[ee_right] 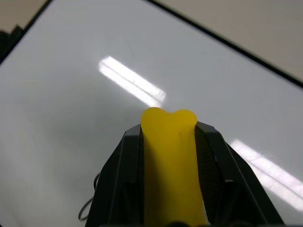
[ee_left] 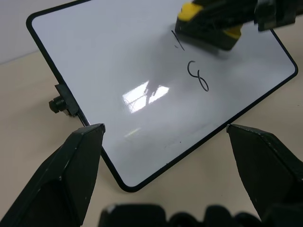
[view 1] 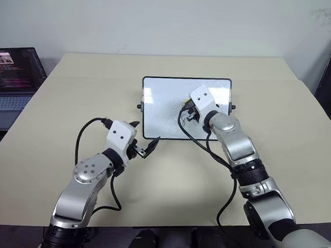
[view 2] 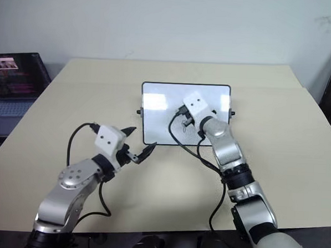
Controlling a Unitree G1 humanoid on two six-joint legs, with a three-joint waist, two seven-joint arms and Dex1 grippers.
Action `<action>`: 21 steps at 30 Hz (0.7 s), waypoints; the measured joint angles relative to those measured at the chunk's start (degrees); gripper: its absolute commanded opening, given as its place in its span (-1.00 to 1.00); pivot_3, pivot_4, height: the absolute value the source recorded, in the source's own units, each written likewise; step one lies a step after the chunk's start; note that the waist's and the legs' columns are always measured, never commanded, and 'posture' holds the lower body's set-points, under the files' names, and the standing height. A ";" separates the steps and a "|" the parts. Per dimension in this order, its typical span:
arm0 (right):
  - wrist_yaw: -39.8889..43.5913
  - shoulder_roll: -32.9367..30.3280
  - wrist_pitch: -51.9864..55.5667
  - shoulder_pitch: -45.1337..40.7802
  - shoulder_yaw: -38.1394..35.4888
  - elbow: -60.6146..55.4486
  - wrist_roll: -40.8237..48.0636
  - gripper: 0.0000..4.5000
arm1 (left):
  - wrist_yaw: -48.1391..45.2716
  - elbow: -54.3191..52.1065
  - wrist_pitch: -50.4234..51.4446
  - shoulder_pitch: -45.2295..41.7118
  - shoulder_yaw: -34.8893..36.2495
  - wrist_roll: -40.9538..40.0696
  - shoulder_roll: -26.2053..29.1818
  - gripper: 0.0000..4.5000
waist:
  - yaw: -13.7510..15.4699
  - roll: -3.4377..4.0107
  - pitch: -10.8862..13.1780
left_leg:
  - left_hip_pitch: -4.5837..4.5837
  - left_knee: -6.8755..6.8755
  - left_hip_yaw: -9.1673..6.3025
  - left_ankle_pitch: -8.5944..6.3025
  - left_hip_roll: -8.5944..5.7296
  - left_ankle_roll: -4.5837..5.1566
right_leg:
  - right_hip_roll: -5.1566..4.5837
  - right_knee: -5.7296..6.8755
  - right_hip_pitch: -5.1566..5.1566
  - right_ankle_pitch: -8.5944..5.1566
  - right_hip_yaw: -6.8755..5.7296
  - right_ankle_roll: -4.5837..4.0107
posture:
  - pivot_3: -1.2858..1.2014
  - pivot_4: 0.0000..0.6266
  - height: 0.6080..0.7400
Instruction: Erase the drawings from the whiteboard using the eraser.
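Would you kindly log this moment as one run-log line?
right gripper: shut on eraser, at whiteboard | left gripper: open, empty | drawings: "8" remaining

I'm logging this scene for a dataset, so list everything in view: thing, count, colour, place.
whiteboard: one, white with black frame, propped mid-table.
drawings: a looped mark and a short stroke above it, dark, on the board beside the eraser.
eraser: one, yellow with dark layer, over the board in the right gripper.
table: one, beige, under everything.
laptop: one, dark, screen lit, beside the table's left edge.
left gripper: black fingers, open, near the board's lower left corner.
right gripper: black fingers, shut on the eraser.
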 measured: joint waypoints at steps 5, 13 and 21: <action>-1.44 2.34 -2.23 -5.36 -0.25 2.87 0.02 -0.49 | -0.05 0.09 0.00 -0.32 -0.03 0.04 -0.01 1.00 | -0.15 0.01 0.01 | 0.00 -0.03 0.01 -0.01 -0.01 0.02 | 0.00 -0.03 -0.02 0.00 0.00 0.00 | 0.03 -0.52 1.00; -2.34 3.89 -12.77 -8.72 0.32 20.17 -0.78 -0.49 | -0.16 0.64 -0.06 -1.21 -0.02 0.09 0.04 1.00 | 0.00 0.00 0.02 | -0.02 -0.03 0.04 -0.02 -0.03 0.04 | 0.00 -0.06 0.00 0.00 0.00 0.00 | 0.03 -0.52 1.00; -1.16 3.68 -15.00 -7.58 1.37 20.90 -1.86 -0.49 | 0.11 -0.22 0.00 0.09 -0.90 0.12 -0.26 1.00 | -0.08 0.01 0.02 | 0.02 -0.01 0.01 -0.05 -0.01 0.08 | 0.01 0.01 0.02 0.00 -0.01 -0.01 | 0.03 -0.52 1.00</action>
